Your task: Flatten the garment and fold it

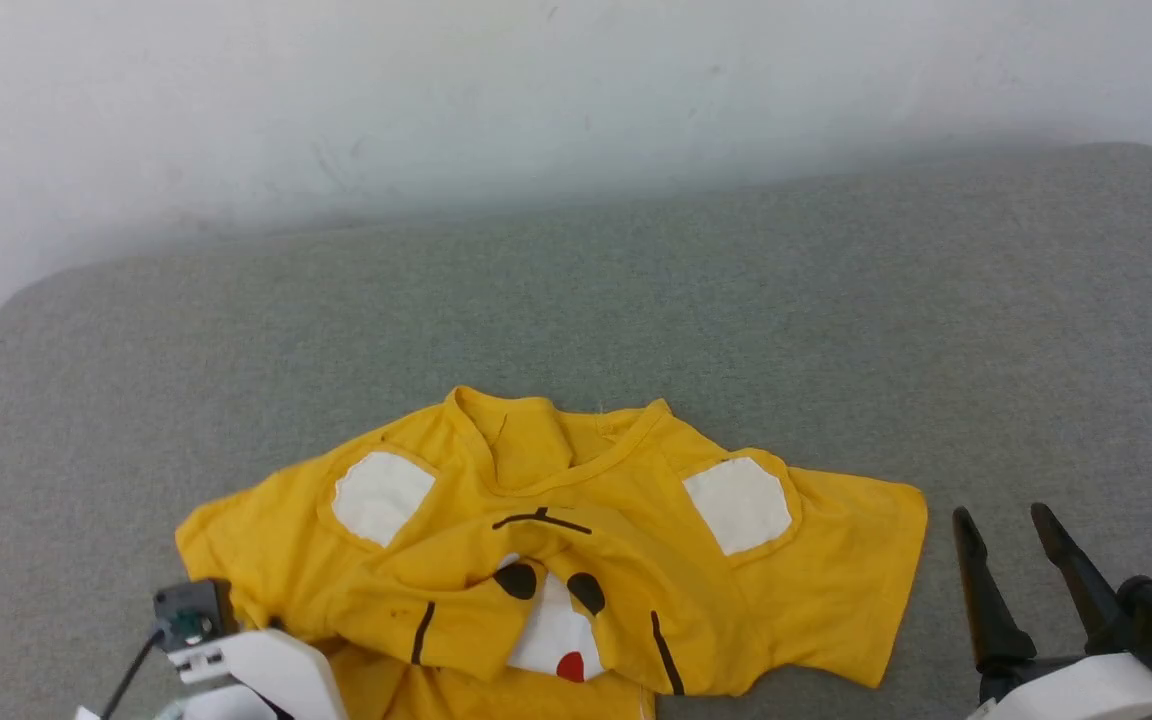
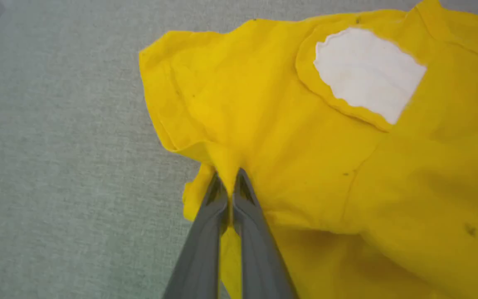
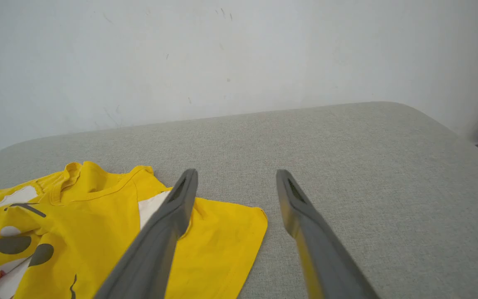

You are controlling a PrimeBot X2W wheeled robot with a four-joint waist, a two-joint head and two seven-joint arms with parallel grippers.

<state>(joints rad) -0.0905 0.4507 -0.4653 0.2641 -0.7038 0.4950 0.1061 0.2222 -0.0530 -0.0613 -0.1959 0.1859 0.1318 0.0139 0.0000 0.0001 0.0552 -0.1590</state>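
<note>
Left gripper (image 2: 228, 179): jaws closed on a pinch of fabric beside the left sleeve of the garment (image 1: 626, 470), likely to pull that side flat. The garment lies rumpled, print up, near-centre on the grey cushion (image 1: 636, 300). Right gripper (image 1: 1001, 513): jaws open, empty, just right of the right sleeve, positioned to grasp it.

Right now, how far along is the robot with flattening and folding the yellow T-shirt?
Done: little; the T-shirt lies print-up on the grey cushion, both sleeves spread. In hand: the left gripper is shut on fabric by one sleeve; the right gripper stands open beside the other sleeve, apart from it. Left: smoothing the body, bunched over the print, then every fold.
</note>
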